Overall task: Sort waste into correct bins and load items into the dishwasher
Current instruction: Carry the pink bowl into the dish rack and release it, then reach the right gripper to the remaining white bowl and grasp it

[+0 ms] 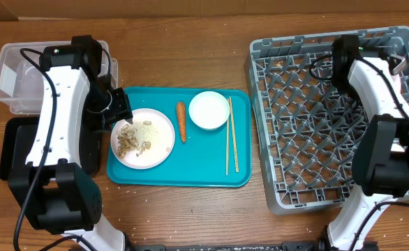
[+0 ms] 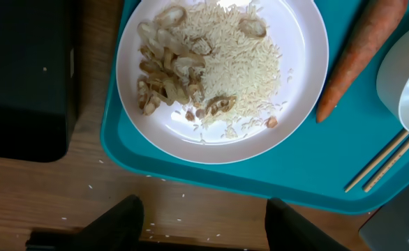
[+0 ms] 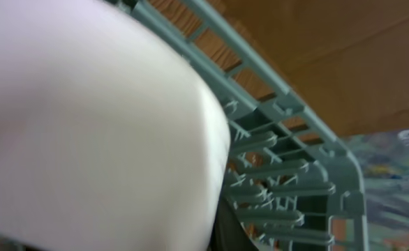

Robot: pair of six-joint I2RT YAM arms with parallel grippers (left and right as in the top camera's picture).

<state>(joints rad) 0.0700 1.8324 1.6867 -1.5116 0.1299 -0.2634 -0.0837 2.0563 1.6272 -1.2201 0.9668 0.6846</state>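
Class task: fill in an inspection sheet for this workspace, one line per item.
Surface: wooden table, stray grains beside teal tray.
Job's things: plate of scraps, carrot, white bowl, chopsticks on that tray; clear tub, black tray left; grey rack right.
Clutter: nothing seen.
Grippers: left gripper at plate's edge, jaws open; right gripper at rack's corner, jaws hidden behind pale bowl.
Cables: black cables along both arms.
Surroundings: brown board and blurred colourful things beyond the rack.
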